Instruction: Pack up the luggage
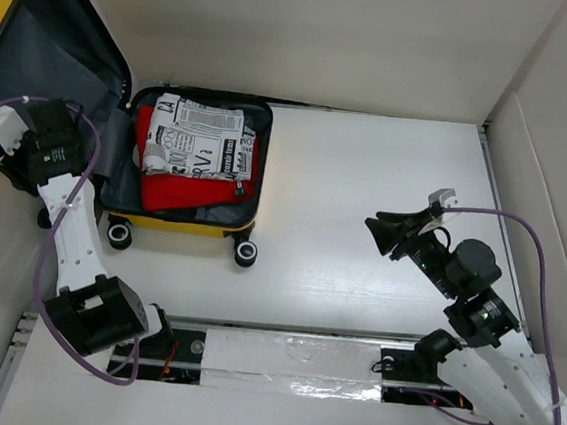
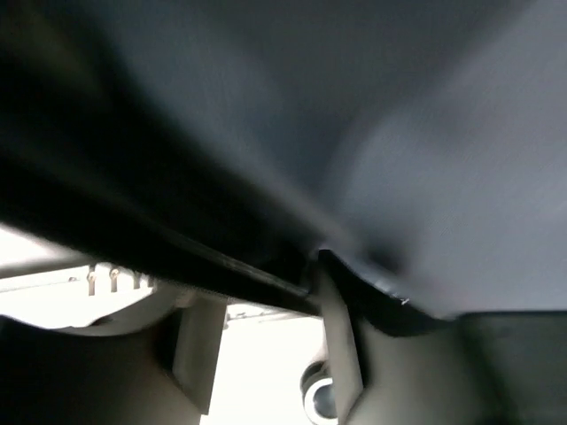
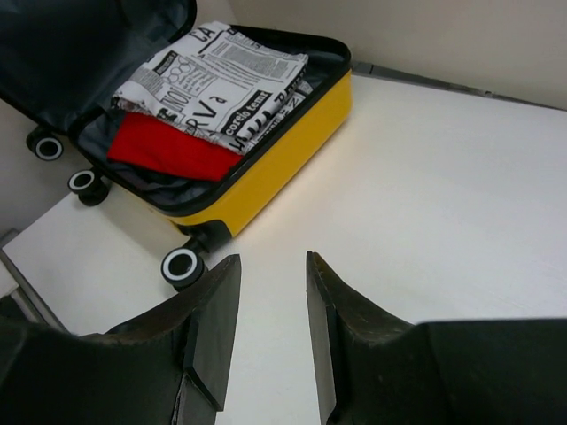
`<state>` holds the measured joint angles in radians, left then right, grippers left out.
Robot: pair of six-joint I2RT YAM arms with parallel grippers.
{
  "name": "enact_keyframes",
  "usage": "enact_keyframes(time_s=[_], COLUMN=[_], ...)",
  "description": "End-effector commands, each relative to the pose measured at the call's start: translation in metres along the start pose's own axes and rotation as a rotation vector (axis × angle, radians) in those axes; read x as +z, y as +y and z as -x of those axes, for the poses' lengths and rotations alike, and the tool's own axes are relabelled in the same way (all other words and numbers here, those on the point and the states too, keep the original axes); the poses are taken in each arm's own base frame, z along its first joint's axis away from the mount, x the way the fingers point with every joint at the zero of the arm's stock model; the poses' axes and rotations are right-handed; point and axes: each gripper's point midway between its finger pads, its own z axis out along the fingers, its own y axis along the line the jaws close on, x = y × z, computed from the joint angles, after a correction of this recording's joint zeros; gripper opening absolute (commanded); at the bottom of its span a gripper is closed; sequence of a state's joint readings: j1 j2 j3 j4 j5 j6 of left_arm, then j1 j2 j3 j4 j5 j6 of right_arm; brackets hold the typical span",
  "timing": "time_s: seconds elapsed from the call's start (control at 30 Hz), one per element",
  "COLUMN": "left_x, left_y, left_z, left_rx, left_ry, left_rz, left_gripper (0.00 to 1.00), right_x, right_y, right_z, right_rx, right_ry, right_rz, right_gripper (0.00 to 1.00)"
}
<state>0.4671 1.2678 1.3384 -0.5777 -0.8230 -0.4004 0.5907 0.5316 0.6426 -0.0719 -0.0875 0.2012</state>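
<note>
White counter (image 1: 387, 182) carries the luggage (image 1: 177, 226) at its far left, lying open with the lid (image 1: 59, 40) raised. I take the newsprint-patterned cloth (image 1: 198, 136) stacked on the red garment (image 1: 180, 191) inside to mean only the closing is left. My left gripper (image 1: 8, 134) sits at the lid's edge, jaws apart and clasping nothing I can see, placed, I judge, to swing it over. The right gripper (image 3: 273, 266) hovers well apart over bare counter, jaws apart, empty.

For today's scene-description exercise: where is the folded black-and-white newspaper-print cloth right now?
In the top view, the newspaper-print cloth lies at the far left of the table, inside the open yellow hard-shell suitcase, on top of a folded red garment.
</note>
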Motion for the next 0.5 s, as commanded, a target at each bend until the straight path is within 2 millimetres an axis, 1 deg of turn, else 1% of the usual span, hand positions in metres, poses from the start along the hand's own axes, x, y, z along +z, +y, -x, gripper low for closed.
enact_keyframes(time_s=[0.0,0.03,0.13,0.17,0.2,0.23,0.27,0.3,0.33,0.37,0.4,0.43,0.47], left_x=[-0.005,-0.006,-0.009,-0.015,-0.026,-0.036,-0.048,-0.08,-0.099,-0.12,-0.155,-0.18,-0.2], left_y=[-0.001,-0.004,-0.014,-0.022,-0.027,-0.032,-0.04,-0.054,-0.064,-0.071,-0.072,-0.081,-0.083], left_z=[0.036,0.037,0.039,0.038,0.038,0.041,0.039,0.029,0.028,0.019,0.001,-0.006,-0.015], left_rx=[-0.07,-0.069,-0.085,-0.08,-0.083,-0.084,-0.067,-0.044,-0.054,-0.049,-0.041,-0.067,-0.078], left_ry=[-0.055,-0.049,-0.041,-0.042,-0.05,-0.071,-0.084,-0.097,-0.13,-0.133,-0.135,-0.123,-0.099], left_rz=[0.014,0.0,-0.063,-0.1,-0.14,-0.177,-0.223,-0.346,-0.427,-0.519,-0.682,-0.837,-0.954], left_gripper=[0.36,0.35,0.12,0.05,0.0,0.0,0.0,0.0,0.0,0.0,0.0,0.0,0.0], right_x=[0.001,0.002,0.005,0.006,0.008,0.012,0.013,0.015,0.016,0.018,0.018,0.02,0.023], right_y=[0.013,0.014,0.014,0.015,0.015,0.015,0.016,0.015,0.014,0.012,0.01,0.01,0.006], right_z=[0.021,0.02,0.017,0.016,0.013,0.008,0.007,0.005,0.005,0.004,0.003,0.006,0.004], right_rx=[-0.027,-0.026,-0.02,-0.018,-0.016,-0.012,-0.011,-0.012,-0.015,-0.014,-0.014,-0.012,-0.009], right_ry=[-0.046,-0.045,-0.043,-0.037,-0.027,-0.007,-0.001,0.005,0.009,0.012,0.013,-0.002,-0.004], right_rz=[0.057,0.063,0.069,0.076,0.078,0.078,0.083,0.08,0.078,0.065,0.057,0.055,0.035], right_gripper=[0.42,0.42,0.42,0.42,0.42,0.42,0.42,0.42,0.42,0.42,0.42,0.42,0.43])
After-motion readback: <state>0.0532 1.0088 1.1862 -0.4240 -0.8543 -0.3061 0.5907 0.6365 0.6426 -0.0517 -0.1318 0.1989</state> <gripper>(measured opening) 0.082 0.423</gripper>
